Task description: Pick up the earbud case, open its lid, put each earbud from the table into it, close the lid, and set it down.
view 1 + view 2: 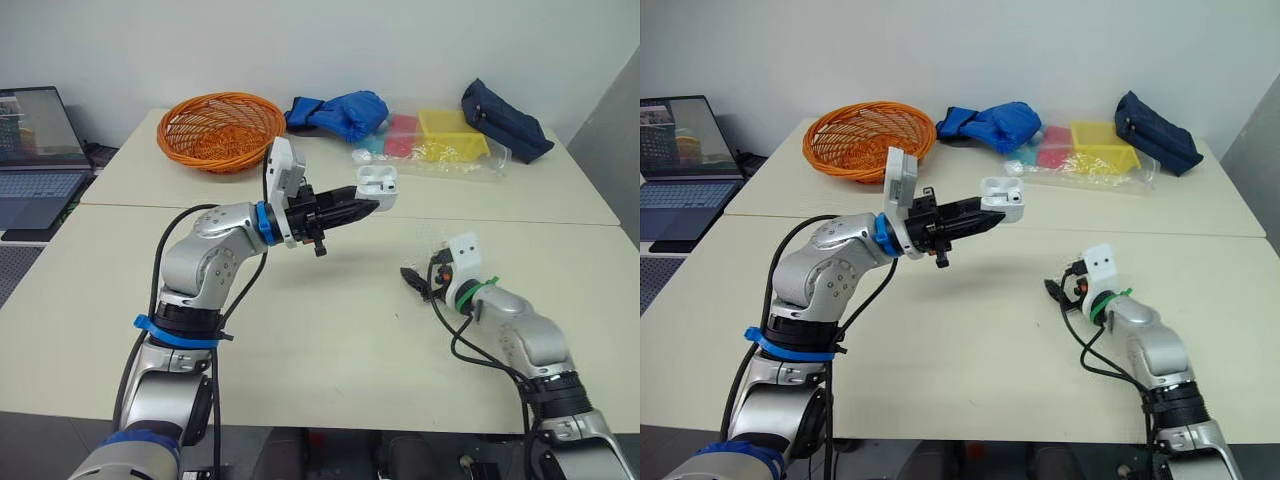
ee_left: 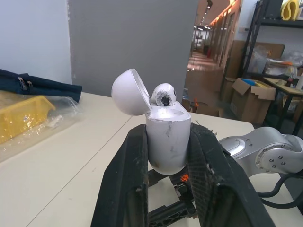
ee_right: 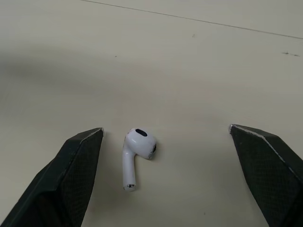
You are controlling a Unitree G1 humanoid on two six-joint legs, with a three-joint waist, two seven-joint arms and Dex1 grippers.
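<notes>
Right gripper (image 3: 165, 128) sits low over the cream table (image 3: 199, 56), jaws spread wide and holding nothing. Small white stemmed earbud (image 3: 135, 156) lies on its side between the black fingers, nearer one finger than the other, touching neither.

Left gripper (image 1: 368, 207) is raised above the table, jaws clamped on the lower body of the glossy white earbud case (image 2: 165, 142). Hinged lid (image 2: 127, 92) stands open. White seated earbud (image 2: 163, 94) occupies one well.

Risks, judged:
- The nearer finger may sweep or roll the off-centre earbud before the far one arrives.
- Its smooth rounded shell could squirt from the pinch.
- Tilting the earbud case could spill the seated earbud or swing the lid shut.
</notes>
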